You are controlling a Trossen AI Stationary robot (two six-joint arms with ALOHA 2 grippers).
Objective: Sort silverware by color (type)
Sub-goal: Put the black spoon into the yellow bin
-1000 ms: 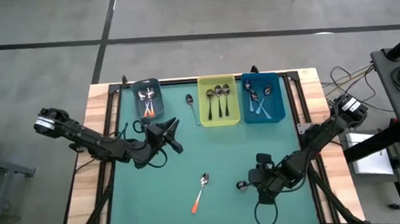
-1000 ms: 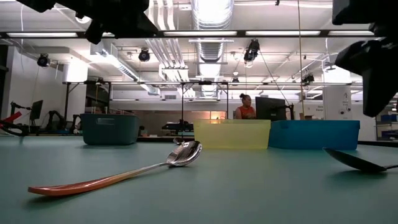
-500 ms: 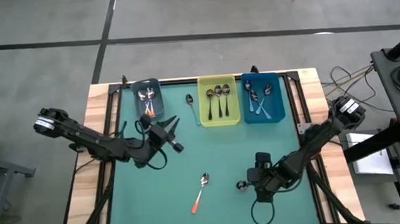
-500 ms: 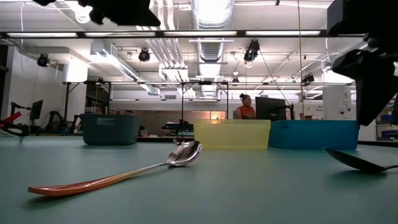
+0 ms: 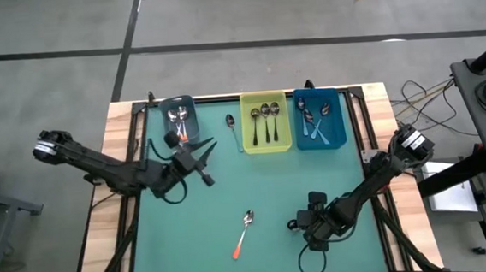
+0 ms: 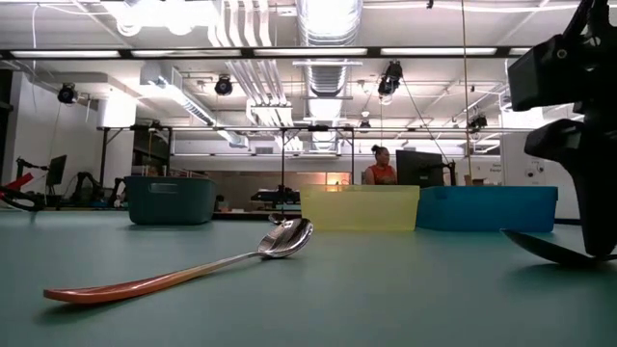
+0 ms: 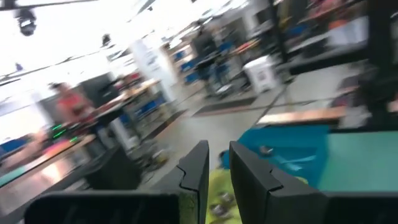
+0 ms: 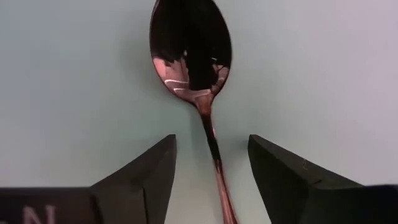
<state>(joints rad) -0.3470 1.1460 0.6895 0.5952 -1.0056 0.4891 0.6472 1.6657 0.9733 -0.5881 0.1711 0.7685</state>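
Right gripper (image 8: 208,168), fingers spread, straddles a dark spoon (image 8: 194,56) (lower right, overhead), positioned for pinching it.

An orange-handled spoon (image 5: 243,228) lies flat mid-table, a dark spoon (image 8: 198,68) by the right arm, another (image 5: 233,130) beside the bins, the rest sorted inside.

We find the setting to be a robotics lab or industrial workshop: exposed ceiling ducts (image 6: 323,19) and strip lights (image 6: 289,51) run over an open hall. Workbenches (image 6: 289,198) and a monitor (image 6: 419,166) stand behind the teal table (image 6: 386,299), with a person (image 6: 378,166) seated there. The floor (image 5: 218,18) is bare concrete.
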